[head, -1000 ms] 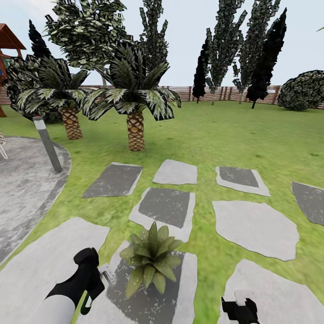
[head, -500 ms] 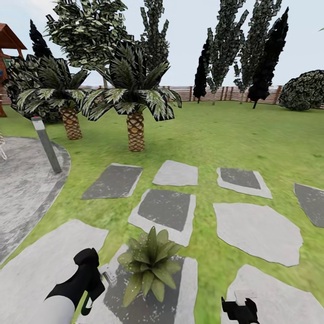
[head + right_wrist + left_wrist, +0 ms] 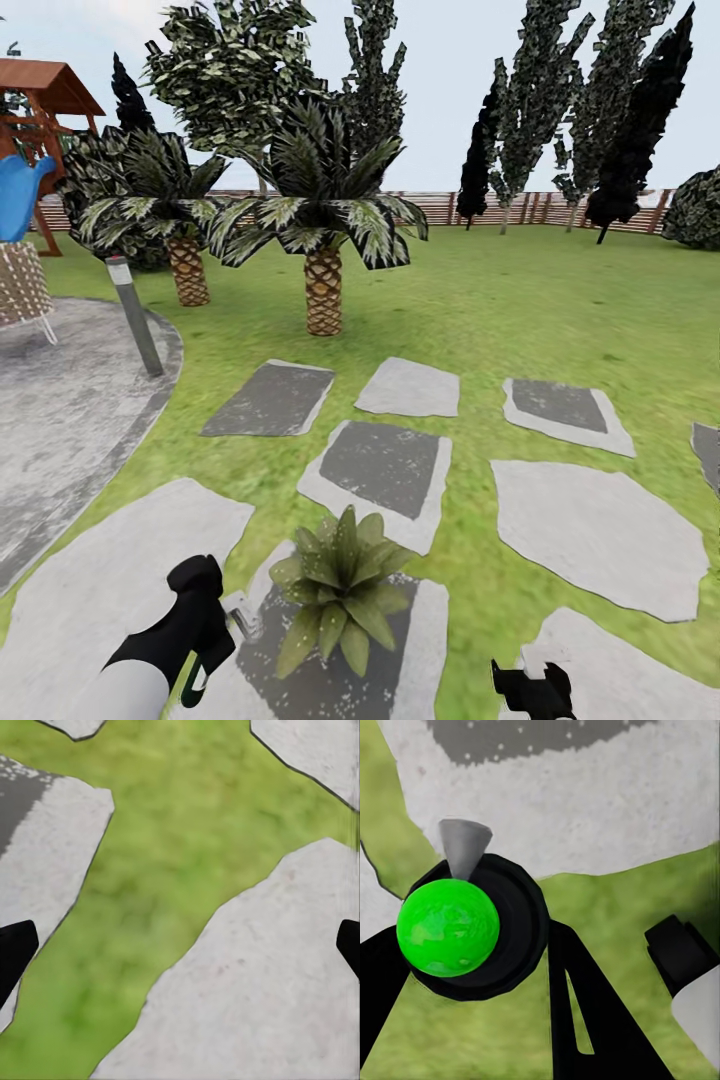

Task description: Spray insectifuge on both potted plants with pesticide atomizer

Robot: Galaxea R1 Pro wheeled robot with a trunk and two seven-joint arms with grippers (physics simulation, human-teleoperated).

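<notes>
One potted plant [image 3: 340, 590], a low rosette of pointed green leaves, stands on a grey stepping stone [image 3: 330, 680] at the head view's lower middle. Just left of it, my left gripper [image 3: 205, 635] is shut on the pesticide atomizer [image 3: 238, 622], whose whitish nozzle points toward the leaves. In the left wrist view the atomizer [image 3: 448, 926] shows a bright green rounded body in a black collar with a grey cone nozzle, between my black fingers [image 3: 585, 1012]. My right gripper [image 3: 530, 690] is low at the right, open over grass and stone with its fingertips [image 3: 15, 952] wide apart. The second potted plant is out of view.
Several flat stepping stones [image 3: 590, 530] lie across the lawn ahead. Two palms [image 3: 323, 290] stand beyond them. A grey post [image 3: 137, 315] edges the round paved patio [image 3: 60, 420] at the left, with a wooden playset [image 3: 50, 100] behind. A slatted fence [image 3: 540, 207] closes the back.
The camera has turned left, so the whole scene slid right and the playset came into view. Both arms hold the same pose and the atomizer stays in the left gripper.
</notes>
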